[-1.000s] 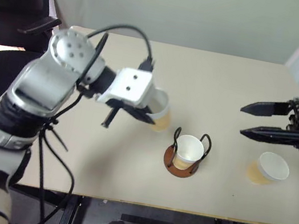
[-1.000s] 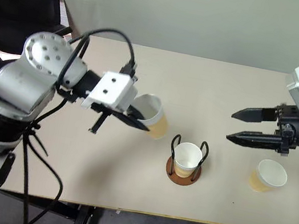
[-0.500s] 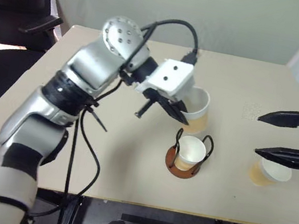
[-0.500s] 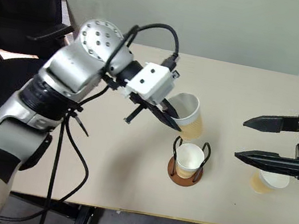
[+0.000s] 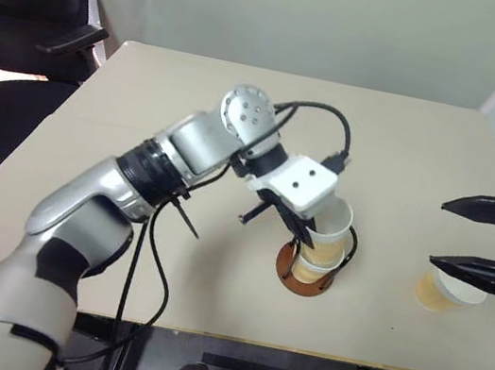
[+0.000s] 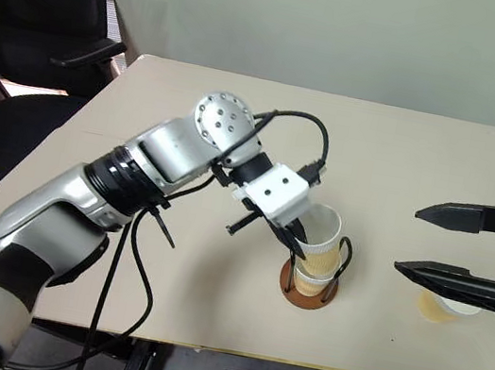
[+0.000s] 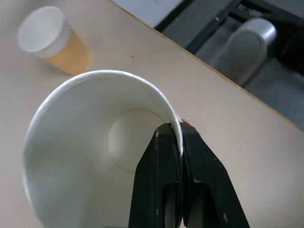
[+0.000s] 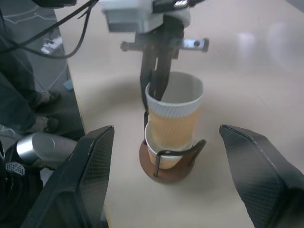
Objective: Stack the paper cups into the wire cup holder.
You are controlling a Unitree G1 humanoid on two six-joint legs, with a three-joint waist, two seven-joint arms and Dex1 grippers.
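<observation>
My left gripper (image 5: 303,229) is shut on the rim of a tan paper cup (image 5: 333,221), one finger inside and one outside, as the left wrist view shows (image 7: 179,137). That cup's bottom sits in the mouth of a second paper cup (image 8: 159,145), which stands in the wire cup holder (image 5: 293,276) with its brown disc base (image 8: 172,172). A third paper cup (image 5: 445,289) stands on the table at the right, below my right gripper (image 5: 437,233). The right gripper is open and holds nothing.
The beige table (image 5: 142,128) reaches to a pale wall at the back. A black office chair (image 5: 30,3) stands off the table's left corner. The table's front edge (image 5: 202,333) runs close below the holder.
My left gripper has carried its cup to the right and down, from left of the holder into the cup standing there. The right gripper has drawn back toward the right edge, still open.
</observation>
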